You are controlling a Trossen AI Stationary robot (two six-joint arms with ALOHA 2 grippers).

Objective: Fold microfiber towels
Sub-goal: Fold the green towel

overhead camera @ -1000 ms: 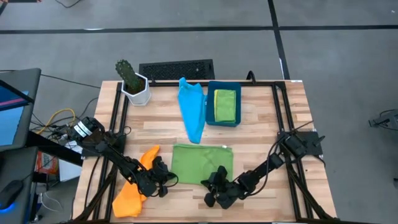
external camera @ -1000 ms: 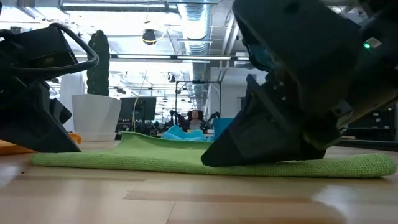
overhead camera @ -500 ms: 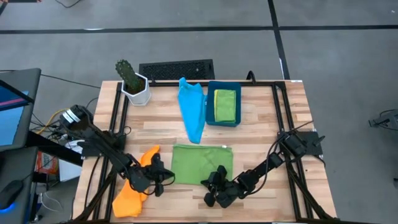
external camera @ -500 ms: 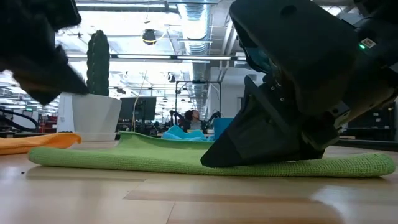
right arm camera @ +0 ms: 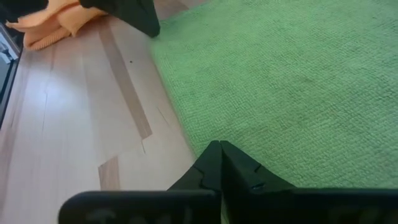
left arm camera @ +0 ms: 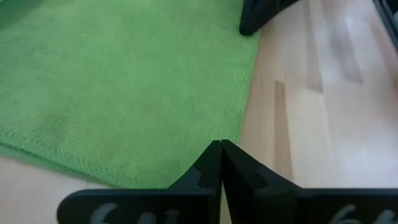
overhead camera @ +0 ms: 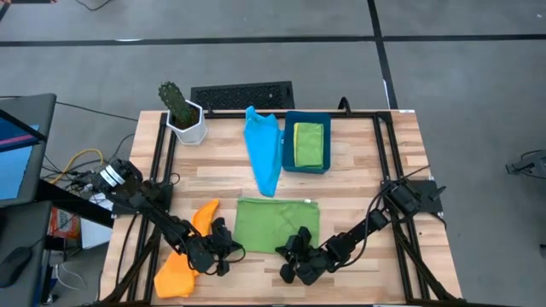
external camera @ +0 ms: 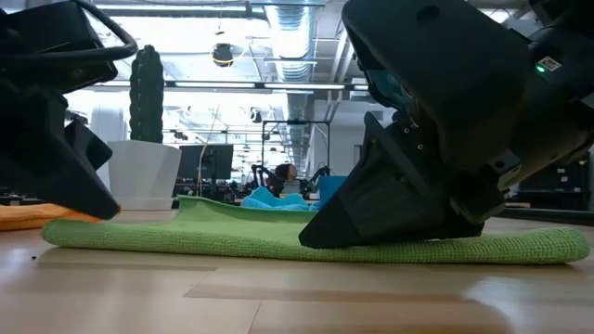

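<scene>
Both tools closed, left tool back beside green towel

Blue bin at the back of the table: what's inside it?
A folded green towel lies inside the blue bin, filling most of it. Anything beneath that towel is covered and cannot be seen.

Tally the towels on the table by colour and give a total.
Green towel: 2, one flat at the front edge, one folded in the blue bin
Light blue towel: 1
Orange towel: 1
Total: 4
</scene>
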